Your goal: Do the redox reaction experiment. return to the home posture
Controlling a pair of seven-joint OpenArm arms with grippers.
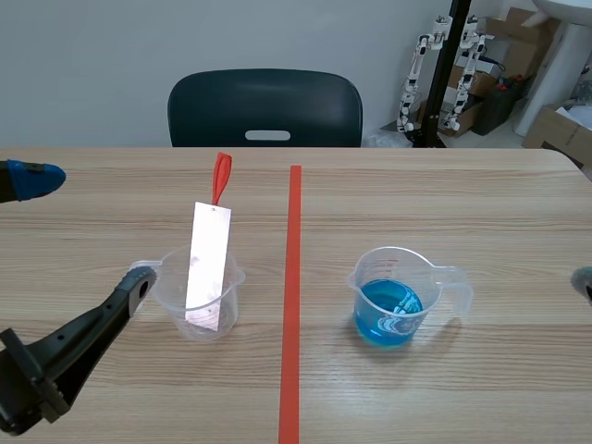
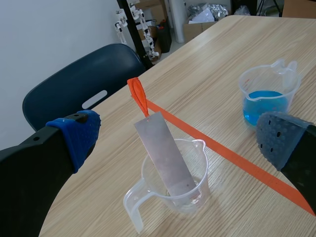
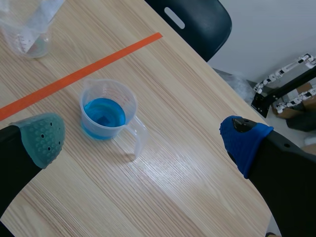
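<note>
Black left pincer, spread wide, with nothing pinched, low over the wooden bench. One blue pad and one grey pad at its tips. Just ahead of it, a clear cup standing on the bench. Inside that cup, a flat silver strip, leaning, with an orange loop at its upper end.

Black right pincer, spread wide too, pinching nothing. Ahead of it on the bench, a second clear cup with blue water inside, its handle on the side away from the orange tape line. Tape line between the two cups, cups well apart. Dark chair past the far edge of the bench, and brown boxes on the floor behind.
</note>
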